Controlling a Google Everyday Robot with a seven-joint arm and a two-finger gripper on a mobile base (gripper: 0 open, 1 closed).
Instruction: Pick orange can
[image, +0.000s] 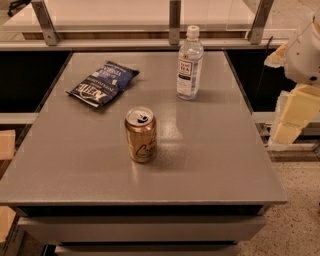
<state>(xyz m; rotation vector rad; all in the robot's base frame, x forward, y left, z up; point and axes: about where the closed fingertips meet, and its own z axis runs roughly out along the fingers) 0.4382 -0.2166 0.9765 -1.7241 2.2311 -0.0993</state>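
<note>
The orange can (140, 135) stands upright on the grey table (210, 160), a little left of its middle. It is golden-orange with a silver pull-tab top, cursive script and a pale patch near its base. My gripper (295, 117) is at the right edge of the view, beyond the table's right side and well away from the can. It has pale yellow parts below a white arm section (306, 50). It holds nothing that I can see.
A clear water bottle (190, 63) stands upright at the table's back, right of centre. A dark blue chip bag (103, 83) lies flat at the back left. A metal-framed rail (174, 22) runs behind the table. Speckled floor (295, 220) lies to the right.
</note>
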